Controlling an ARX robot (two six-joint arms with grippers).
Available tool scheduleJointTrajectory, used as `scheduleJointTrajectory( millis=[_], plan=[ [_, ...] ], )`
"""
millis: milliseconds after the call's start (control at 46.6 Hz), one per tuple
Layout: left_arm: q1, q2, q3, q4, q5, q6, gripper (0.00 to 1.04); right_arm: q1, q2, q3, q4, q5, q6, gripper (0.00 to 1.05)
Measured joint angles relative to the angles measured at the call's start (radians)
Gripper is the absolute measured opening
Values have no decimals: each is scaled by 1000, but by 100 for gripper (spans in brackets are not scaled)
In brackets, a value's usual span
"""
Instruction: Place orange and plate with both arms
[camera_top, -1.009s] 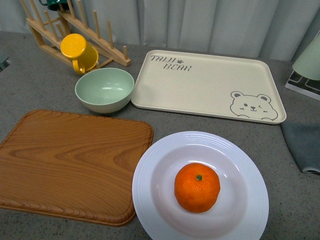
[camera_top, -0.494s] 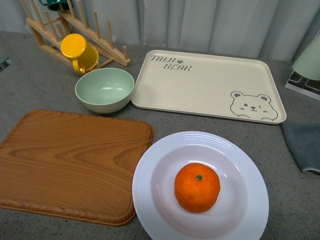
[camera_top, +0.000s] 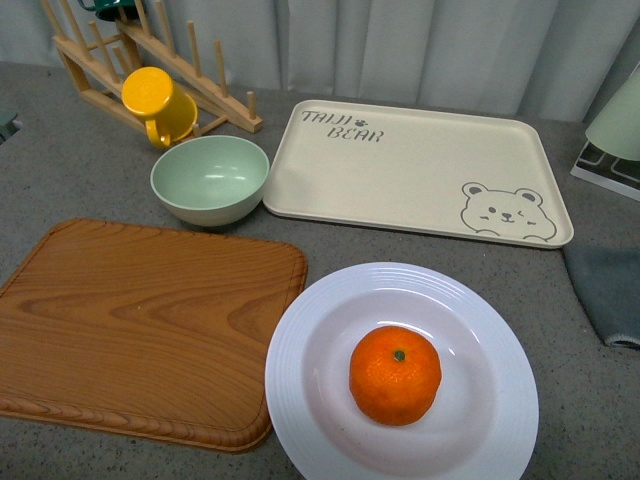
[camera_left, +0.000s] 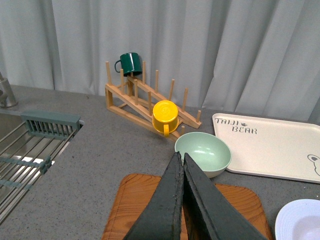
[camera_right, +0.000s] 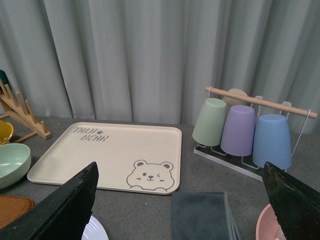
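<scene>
The orange (camera_top: 394, 374) sits in the middle of the white ridged plate (camera_top: 300, 350) at the front of the counter in the front view. Neither gripper shows in that view. In the left wrist view my left gripper (camera_left: 180, 156) is shut and empty, held high above the wooden board (camera_left: 135, 200); a sliver of the plate (camera_left: 300, 220) shows at the edge. In the right wrist view my right gripper (camera_right: 180, 172) is open wide and empty, high above the folded grey cloth (camera_right: 200, 215); a bit of the plate (camera_right: 92, 231) shows beside one finger.
A wooden board (camera_top: 140, 320) lies left of the plate. Behind stand a pale green bowl (camera_top: 209, 178), a cream bear tray (camera_top: 420, 170), and a wooden rack (camera_top: 150, 60) with a yellow mug (camera_top: 158, 102). A sink (camera_left: 25, 155) lies far left. A cup rack (camera_right: 245, 130) stands at right.
</scene>
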Motion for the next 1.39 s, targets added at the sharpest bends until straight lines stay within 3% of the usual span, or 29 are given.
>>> scheduleJointTrajectory(
  millis=[279, 365, 730, 837, 923, 966, 1073, 1180, 1395],
  plan=[
    [0, -1, 0, -1, 0, -1, 6, 0, 0, 0, 0, 0, 0, 96],
    [0, -1, 0, -1, 0, 0, 18, 0, 0, 0, 0, 0, 0, 96],
    [0, -2, 0, -1, 0, 0, 96, 0, 0, 0, 0, 0, 0, 96],
    [0, -2, 0, -1, 0, 0, 79, 0, 0, 0, 0, 0, 0, 96],
    [0, -2, 0, -1, 0, 3, 98, 0, 0, 0, 0, 0, 0, 96],
    [0, -2, 0, -1, 0, 4, 100, 0, 16, 10, -29, -13, 12, 96],
    [0, -2, 0, -1, 0, 4, 98, 16, 228, 91, -160, -37, 119, 96],
    [0, -2, 0, -1, 0, 4, 98, 25, 514, 115, -36, -55, 198, 96],
    [0, -2, 0, -1, 0, 3, 98, -8, 1051, 221, 128, -197, 233, 96]
  ],
)
